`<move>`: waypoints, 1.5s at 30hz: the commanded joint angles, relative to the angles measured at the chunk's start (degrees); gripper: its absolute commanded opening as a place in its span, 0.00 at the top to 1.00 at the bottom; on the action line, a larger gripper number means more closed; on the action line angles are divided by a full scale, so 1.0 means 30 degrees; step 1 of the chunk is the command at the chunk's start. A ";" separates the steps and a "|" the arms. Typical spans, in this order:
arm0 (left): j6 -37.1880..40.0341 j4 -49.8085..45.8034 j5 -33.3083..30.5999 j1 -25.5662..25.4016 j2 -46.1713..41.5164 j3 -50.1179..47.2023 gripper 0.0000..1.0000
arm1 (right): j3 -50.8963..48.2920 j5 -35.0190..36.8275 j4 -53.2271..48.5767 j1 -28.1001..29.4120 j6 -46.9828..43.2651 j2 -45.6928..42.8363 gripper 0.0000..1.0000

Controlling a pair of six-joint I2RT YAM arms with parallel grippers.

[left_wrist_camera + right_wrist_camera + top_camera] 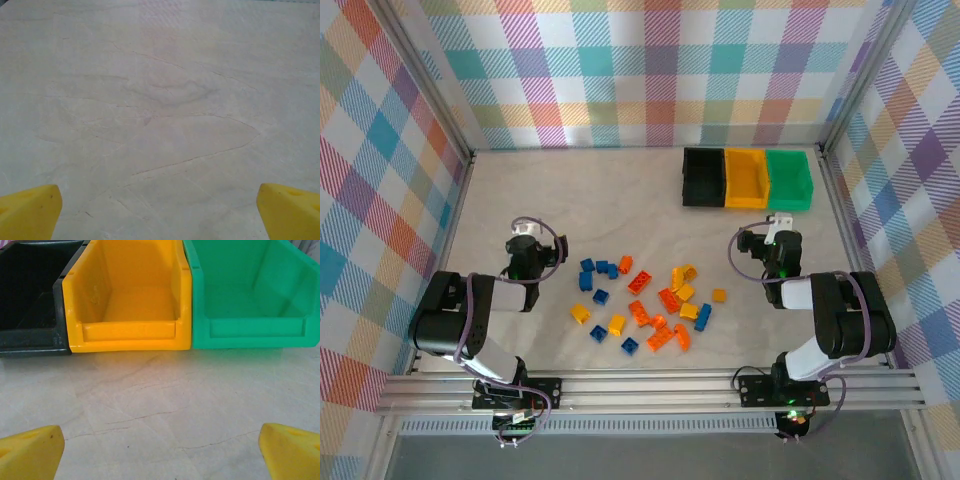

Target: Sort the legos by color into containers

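The legos lie scattered on the table between the two arms, among them a blue brick [587,280], an orange brick [640,282] and a yellow brick [580,313]. The containers stand in a row at the back right: black [703,190], yellow-orange [746,198] and green [790,198]. My left gripper [525,235] rests left of the pile, open over bare table [160,212], with its yellow fingertips [30,212] wide apart. My right gripper [778,228] sits just in front of the bins, open and empty [160,452], facing the black [30,337], yellow-orange [130,335] and green [255,332] bins.
Plaid cloth walls [620,70] on aluminium posts [430,90] enclose the table on three sides. A metal rail [650,385] runs along the near edge, where both arm bases are bolted. The pale tabletop [580,190] stretches from the left gripper to the back wall.
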 commanded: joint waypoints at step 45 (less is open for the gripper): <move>-0.9210 -0.8921 -0.5602 0.0360 -0.5617 0.3720 0.00 | 0.6316 0.6634 -1.5168 0.0726 0.7237 -0.4855 0.00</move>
